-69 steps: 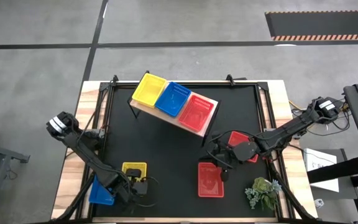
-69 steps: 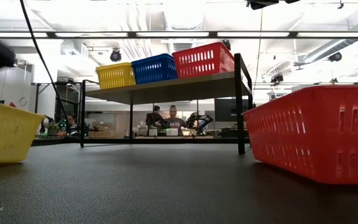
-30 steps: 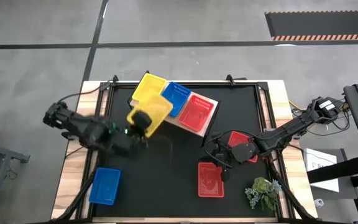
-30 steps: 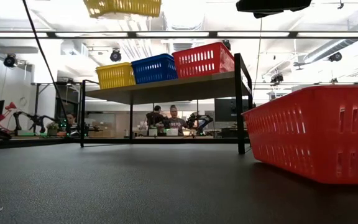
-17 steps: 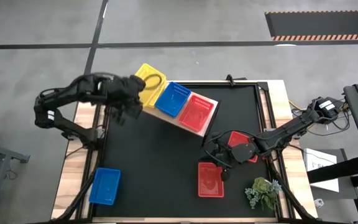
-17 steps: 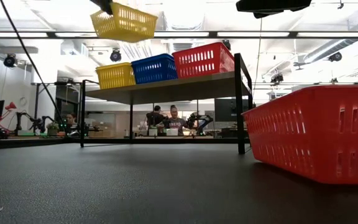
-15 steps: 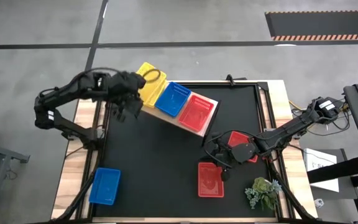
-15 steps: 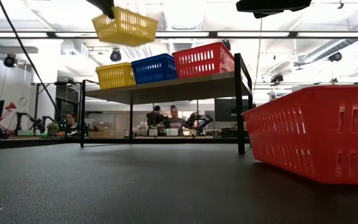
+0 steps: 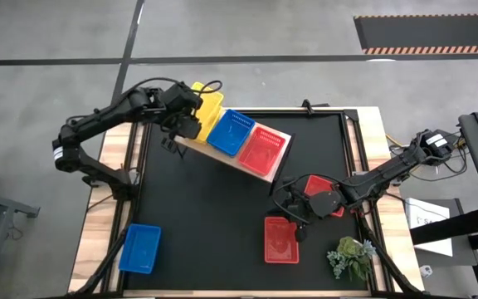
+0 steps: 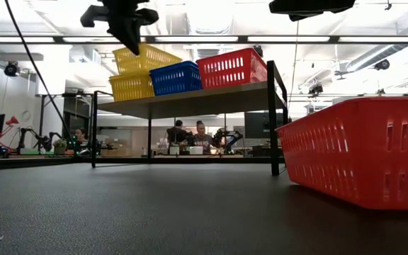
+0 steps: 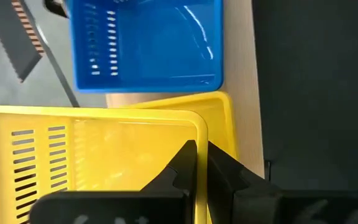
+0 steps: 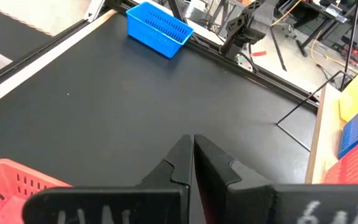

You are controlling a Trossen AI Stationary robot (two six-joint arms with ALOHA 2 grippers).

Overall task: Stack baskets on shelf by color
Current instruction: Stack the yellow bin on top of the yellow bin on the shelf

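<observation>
The wooden shelf (image 9: 282,158) stands at the table's far side and carries a yellow basket (image 10: 130,86), a blue basket (image 9: 233,131) and a red basket (image 9: 262,149). My left gripper (image 9: 192,117) is over the shelf's yellow end, shut on a second yellow basket (image 10: 146,58). This basket is tilted just above the first yellow one. My right gripper (image 12: 193,148) is shut and holds nothing, low over the table's right part. A red basket (image 9: 280,239) and a blue basket (image 9: 139,247) rest flat on the table. My left gripper pinches a side wall of the yellow basket (image 11: 201,144) close to a corner, with one finger inside the basket and one outside. The fingers come from above, pointing down. The basket hangs tilted over the yellow basket on the shelf (image 11: 221,118). I cannot tell whether the two touch.
Another red basket (image 9: 320,184) lies partly hidden under my right arm. A small green plant (image 9: 351,257) stands at the near right corner. In the low view the near red basket (image 10: 360,152) fills the right side. The table's black middle (image 9: 214,216) is bare.
My left gripper has carried the yellow basket from the table's near left part toward the far edge and over the shelf's yellow end. It has then brought the basket down until it hangs tilted just above the yellow basket there. My right arm has kept still.
</observation>
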